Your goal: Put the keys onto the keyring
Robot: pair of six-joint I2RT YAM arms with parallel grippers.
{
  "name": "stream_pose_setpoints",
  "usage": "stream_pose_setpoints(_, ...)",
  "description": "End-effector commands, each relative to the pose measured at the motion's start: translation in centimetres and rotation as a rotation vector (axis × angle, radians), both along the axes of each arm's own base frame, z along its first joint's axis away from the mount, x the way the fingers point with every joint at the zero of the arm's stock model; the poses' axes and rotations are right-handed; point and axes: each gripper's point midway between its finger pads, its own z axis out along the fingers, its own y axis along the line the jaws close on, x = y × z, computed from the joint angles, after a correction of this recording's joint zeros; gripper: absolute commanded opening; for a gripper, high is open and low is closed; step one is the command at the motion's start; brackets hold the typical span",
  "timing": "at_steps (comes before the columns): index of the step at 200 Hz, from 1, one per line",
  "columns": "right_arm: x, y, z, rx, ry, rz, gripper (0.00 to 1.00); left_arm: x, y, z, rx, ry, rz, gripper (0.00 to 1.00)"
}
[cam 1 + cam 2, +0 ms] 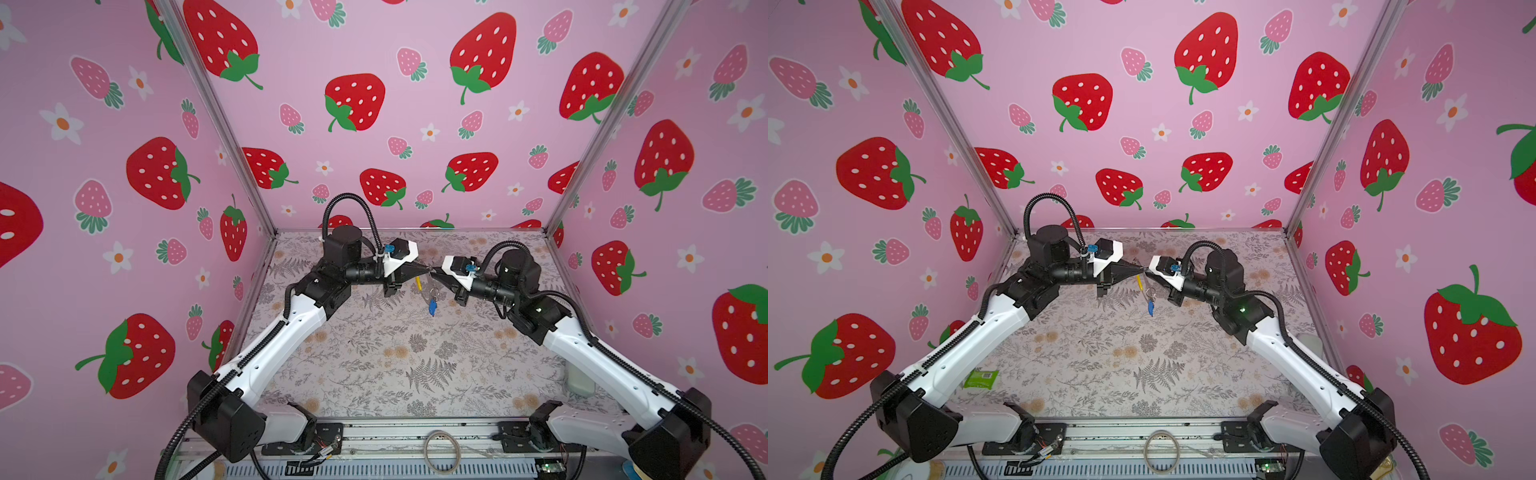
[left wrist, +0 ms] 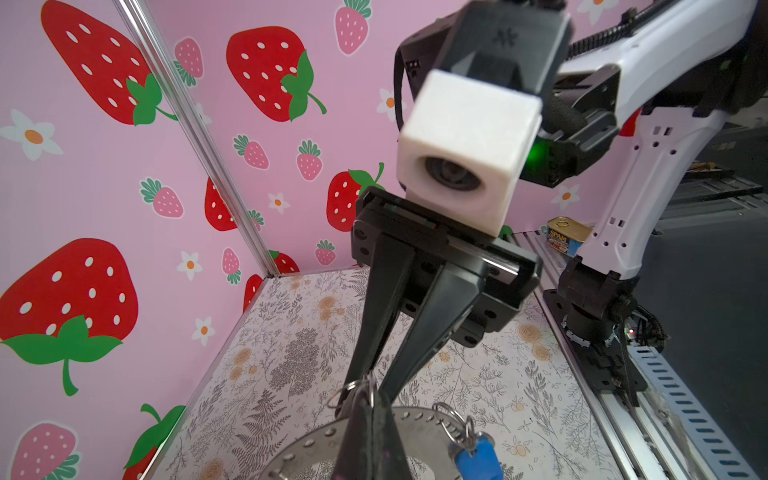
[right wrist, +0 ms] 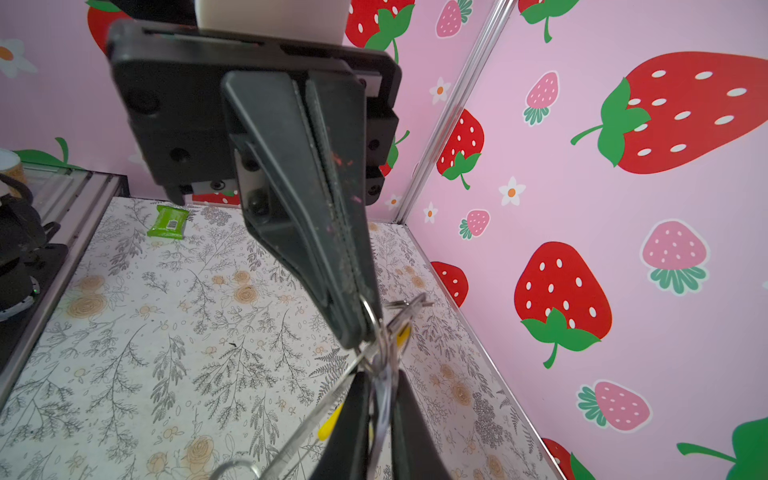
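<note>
— While the left claw (image 1: pixel 428 270) and the right claw (image 1: pixel 435 273) met in the air above the far middle of the worktop (image 1: pixel 374 365), how far along was the job?

— About halfway, by the look of it. The keyring (image 1: pixel 419 285) hung clear of the worktop, pinched in the left claw's closed fingers. The blue-tagged key (image 1: pixel 432 307) dangled from it on a small metal loop, so that key looked done. The lilac-tagged key was left, and I could not place it for certain.

— And the right claw?

— Narrow, its fingers (image 2: pixel 384 299) drawn to a slim V at the metal by the ring's top. Whether it gripped anything could not be told.

— What did the wrist cameras add?

— The right wrist view showed the left claw's fingers (image 3: pixel 291 187) pressed flat together, with wire poking out at their tip. Something pale sat between the right claw's own fingers, possibly the lilac tag. The left wrist view showed a row of small holes along the ring, and a Spam tin (image 2: pixel 563 237) by the right arm's base. Only the top views showed both arms whole, plus a plain pale hoop (image 1: pixel 424 451) on the near rail. A top view also caught a green packet (image 1: pixel 980 379) by the worktop's left edge.
</note>
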Motion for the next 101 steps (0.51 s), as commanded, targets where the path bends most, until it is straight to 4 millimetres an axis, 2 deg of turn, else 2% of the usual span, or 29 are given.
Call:
stream_pose_setpoints(1, -0.5, 0.1, 0.4, 0.013, 0.019, 0.030, 0.13, -0.7, 0.3, 1.6, -0.043, -0.048, -0.022, 0.00)
stream_pose_setpoints(22, -0.4, 0.1, 0.3, 0.005, 0.021, 0.025, 0.12, -0.8, 0.3, 1.6, -0.041, -0.052, -0.021, 0.00)
stream_pose_setpoints(53, -0.3, -0.1, 0.3, 0.006, 0.021, 0.018, 0.05, -0.8, 0.5, 1.5, -0.037, -0.054, -0.015, 0.00)
stream_pose_setpoints(101, 0.2, 0.2, -0.4, -0.016, 0.041, 0.015, 0.00, -0.1, 0.4, 2.5, -0.093, -0.061, 0.017, 0.00)
